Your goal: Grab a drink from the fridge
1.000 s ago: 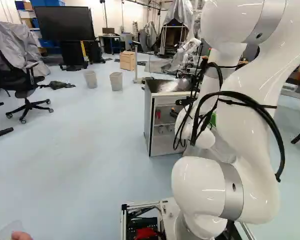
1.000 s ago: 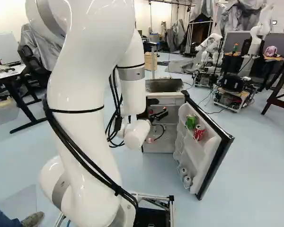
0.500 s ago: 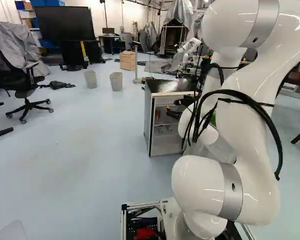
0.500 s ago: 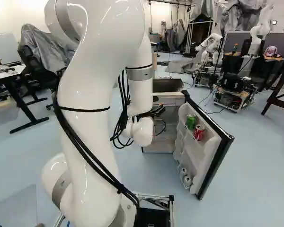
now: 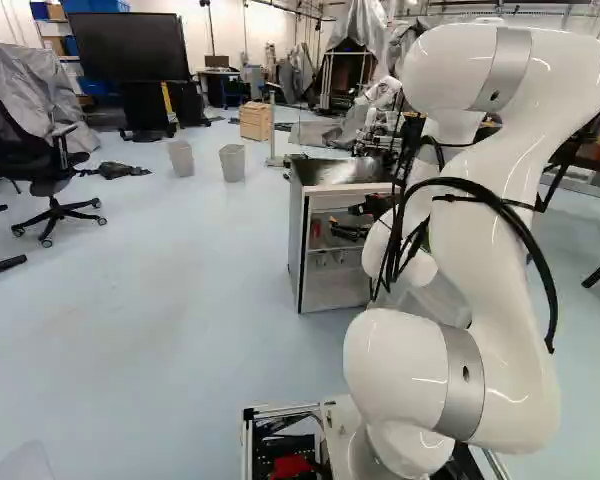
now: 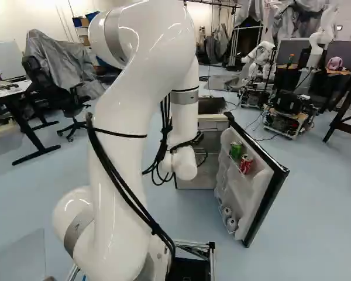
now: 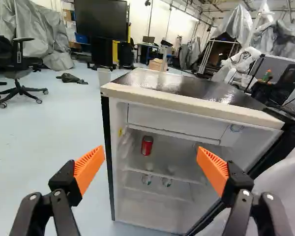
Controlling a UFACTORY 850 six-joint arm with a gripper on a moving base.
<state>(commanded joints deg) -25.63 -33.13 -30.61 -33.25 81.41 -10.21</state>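
Red can (image 7: pixel 147 145) upright inside the open fridge (image 7: pixel 196 110), on the upper shelf (image 7: pixel 162 173), near the side wall. Below that shelf, two cans with pale, greenish ends (image 7: pixel 146 180), side by side. Facing the opening, with the red can ahead and apart from it: the gripper (image 5: pixel 350 220), at the end of the bent white arm (image 6: pixel 126 117). In the wrist view, fingers of the gripper (image 7: pixel 150 154) spread wide, with a broad gap between the orange pads (image 7: pixel 90 169). Door (image 6: pixel 272 190) swung open, with a green can (image 6: pixel 236 150) and another red can (image 6: pixel 245 164) side by side in its upper rack, and two whitish cans (image 6: pixel 230 221) in its lower one. Glossy dark top (image 7: pixel 187 91) over the fridge. Farther off, two bins (image 5: pixel 232 163), a wooden box (image 5: pixel 255 121), a large dark screen (image 5: pixel 130 47), an office chair (image 5: pixel 50 185) and another robot (image 6: pixel 261 55).
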